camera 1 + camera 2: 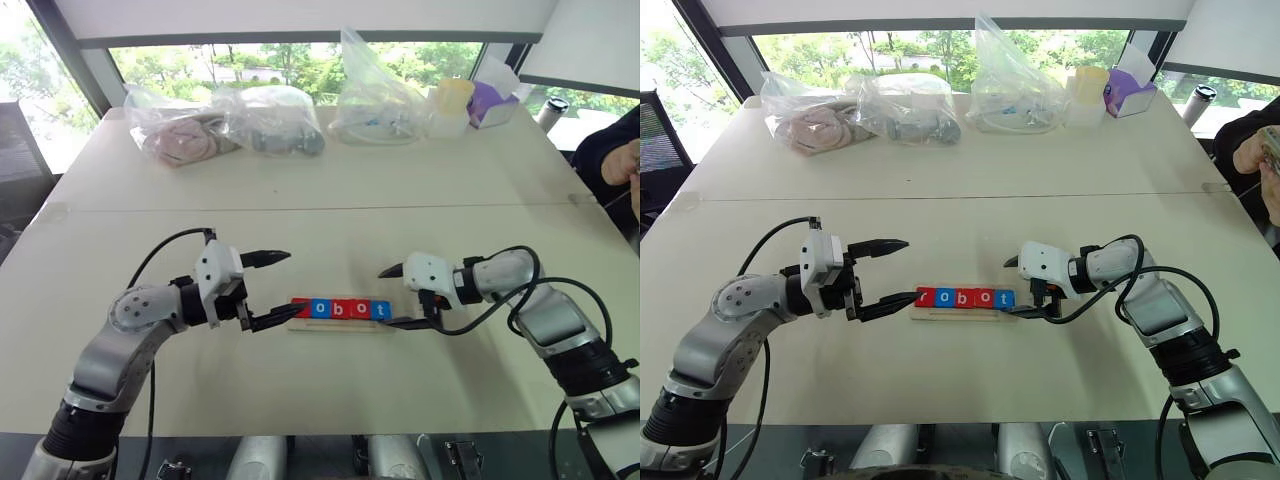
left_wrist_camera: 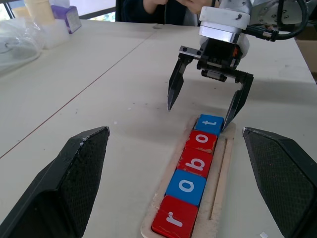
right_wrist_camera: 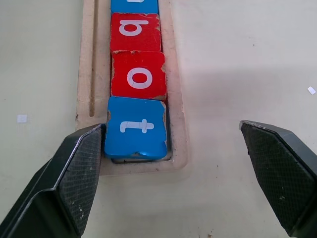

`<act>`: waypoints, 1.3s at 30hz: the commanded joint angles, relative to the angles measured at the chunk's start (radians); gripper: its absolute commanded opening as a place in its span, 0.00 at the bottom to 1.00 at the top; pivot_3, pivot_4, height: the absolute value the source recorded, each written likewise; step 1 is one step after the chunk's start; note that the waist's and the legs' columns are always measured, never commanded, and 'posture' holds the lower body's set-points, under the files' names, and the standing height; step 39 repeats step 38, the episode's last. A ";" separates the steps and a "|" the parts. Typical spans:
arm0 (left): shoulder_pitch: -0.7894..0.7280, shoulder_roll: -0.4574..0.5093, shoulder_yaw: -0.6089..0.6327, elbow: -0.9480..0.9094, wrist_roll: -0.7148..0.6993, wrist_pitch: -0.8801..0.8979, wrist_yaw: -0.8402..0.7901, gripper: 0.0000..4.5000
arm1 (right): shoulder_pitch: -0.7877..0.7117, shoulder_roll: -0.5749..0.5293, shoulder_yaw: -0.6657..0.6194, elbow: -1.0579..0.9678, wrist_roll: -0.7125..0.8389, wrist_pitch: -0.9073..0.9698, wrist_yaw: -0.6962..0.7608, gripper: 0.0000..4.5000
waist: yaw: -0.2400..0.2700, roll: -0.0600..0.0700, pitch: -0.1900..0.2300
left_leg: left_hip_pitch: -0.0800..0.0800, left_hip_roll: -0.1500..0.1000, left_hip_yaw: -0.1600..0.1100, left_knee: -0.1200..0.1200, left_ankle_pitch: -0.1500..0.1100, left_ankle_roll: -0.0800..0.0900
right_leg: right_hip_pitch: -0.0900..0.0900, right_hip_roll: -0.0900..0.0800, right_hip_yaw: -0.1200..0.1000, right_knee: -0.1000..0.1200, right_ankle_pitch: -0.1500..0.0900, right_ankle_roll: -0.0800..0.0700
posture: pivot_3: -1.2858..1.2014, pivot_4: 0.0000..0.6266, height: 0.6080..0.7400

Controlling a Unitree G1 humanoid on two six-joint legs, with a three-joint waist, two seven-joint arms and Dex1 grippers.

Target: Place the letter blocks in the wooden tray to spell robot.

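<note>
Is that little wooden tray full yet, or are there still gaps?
Full. The wooden tray holds all five letter blocks in one row, reading r, o, b, o, t.

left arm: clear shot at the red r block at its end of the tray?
Probably yes. The left end effector is open and sits just beside the tray end where the red r block lies. Nothing stands between them; the right end effector is at the far end by the t block.

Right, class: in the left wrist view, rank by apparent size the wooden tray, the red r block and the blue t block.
1. wooden tray
2. red r block
3. blue t block

The r block sits nearer the camera; the two tiles may really match.
</note>
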 commanded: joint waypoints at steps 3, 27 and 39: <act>-0.004 -0.005 0.004 -0.028 -0.001 -0.013 0.000 1.00 | -0.002 -0.027 -0.043 -0.026 0.013 -0.010 0.009 0.99 | 0.000 0.000 0.000 | 0.000 0.000 0.000 0.000 0.000 0.000 | 0.000 0.000 0.000 0.000 0.000 0.000 | 0.52 0.24 1.00; 0.056 0.058 0.058 -0.064 -0.027 0.056 -0.002 1.00 | 0.134 -0.172 -0.225 -0.218 0.187 0.230 0.047 0.99 | 0.001 0.000 0.000 | 0.000 0.000 0.000 0.000 0.000 0.000 | 0.000 0.000 0.000 0.000 0.000 0.000 | 0.52 0.24 1.00; 0.142 0.146 0.165 -0.110 -0.087 0.137 -0.005 1.00 | 0.224 -0.245 -0.348 -0.358 0.320 0.383 0.029 0.99 | 0.003 0.000 0.000 | 0.000 0.001 0.000 0.000 0.000 0.000 | 0.000 0.000 0.000 0.000 -0.002 -0.003 | 0.52 0.24 1.00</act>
